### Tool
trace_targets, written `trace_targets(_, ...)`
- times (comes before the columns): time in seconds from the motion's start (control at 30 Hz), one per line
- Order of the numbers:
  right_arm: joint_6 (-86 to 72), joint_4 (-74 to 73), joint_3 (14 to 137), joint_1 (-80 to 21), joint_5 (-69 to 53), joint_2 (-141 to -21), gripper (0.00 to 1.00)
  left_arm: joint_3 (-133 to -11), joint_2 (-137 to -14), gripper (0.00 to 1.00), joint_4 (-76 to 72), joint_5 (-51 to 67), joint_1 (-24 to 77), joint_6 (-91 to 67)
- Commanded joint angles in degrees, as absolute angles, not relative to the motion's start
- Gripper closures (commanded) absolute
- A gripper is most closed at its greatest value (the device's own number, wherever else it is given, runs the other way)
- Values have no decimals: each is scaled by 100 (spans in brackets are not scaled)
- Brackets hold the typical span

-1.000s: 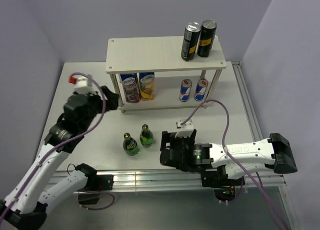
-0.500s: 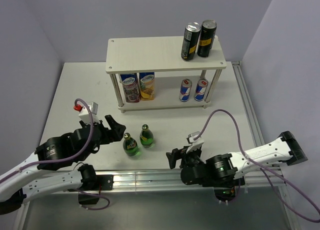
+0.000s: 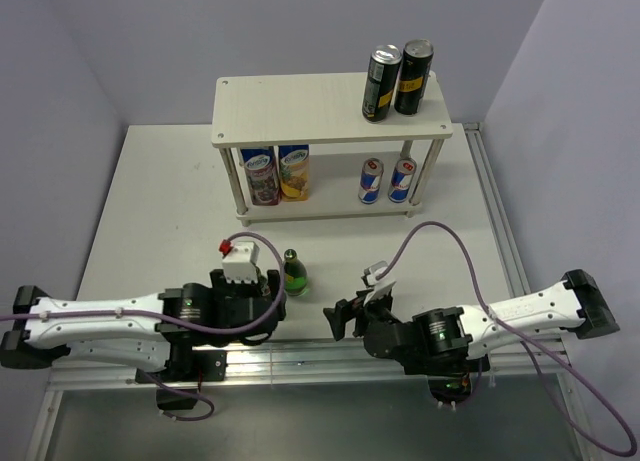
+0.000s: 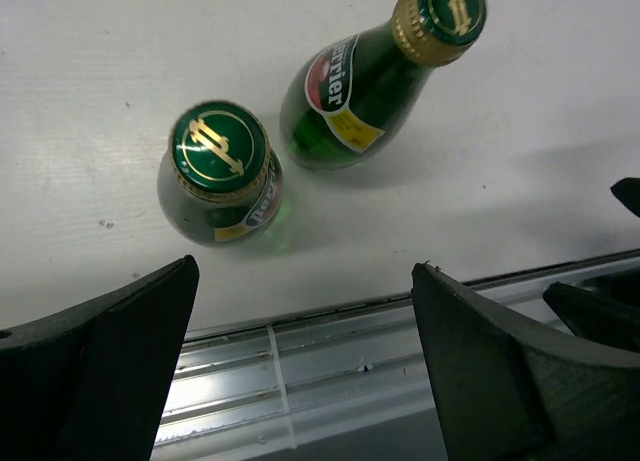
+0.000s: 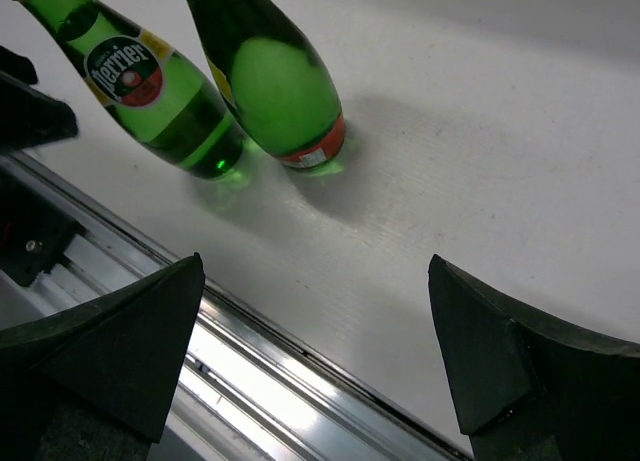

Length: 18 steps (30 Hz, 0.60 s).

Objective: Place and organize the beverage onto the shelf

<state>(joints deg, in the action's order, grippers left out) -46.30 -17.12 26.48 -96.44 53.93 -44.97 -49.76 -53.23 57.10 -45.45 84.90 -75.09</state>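
Cans [image 3: 382, 81] are shelved, but two green bottles [image 3: 293, 273] stand on the bench [image 3: 150, 201] in front of the shelf [image 3: 300, 106]; the left gripper [image 4: 305, 269], wide and empty, hovers over the nearer bottle and must lower to clasp it; the right gripper [image 5: 315, 271] gapes too.

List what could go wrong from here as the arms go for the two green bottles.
1. The near green bottle and far green bottle stand close together; the open left gripper, closing on one, may tip the other.
2. Both stand by the table's front edge, beside the metal rail; a knocked bottle could roll off.
3. The open right gripper faces the same pair, so the arms may collide.
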Motion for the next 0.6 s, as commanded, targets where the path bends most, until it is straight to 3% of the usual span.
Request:
trace_targets(0.0,-4115,-821,2699,-9274,4722,-4614,0,-4835,-5737,5,5871,-5124,8763,-8305)
trace_targets(0.13,-3754,-133,2601,-8501,4175,-4903,0,-4369,-6038,4,5660,-5168,8763,-8804)
trace_targets(0.4,-3261,745,3111,-8121,3903,-6257,0,-3482,-6108,4,5161,-5387,8886,-9554)
trace_targets(0.57,-2919,1624,3129,-7945,3674,-7143,0,-3541,-6371,3,5421,-5914,8877,-10272)
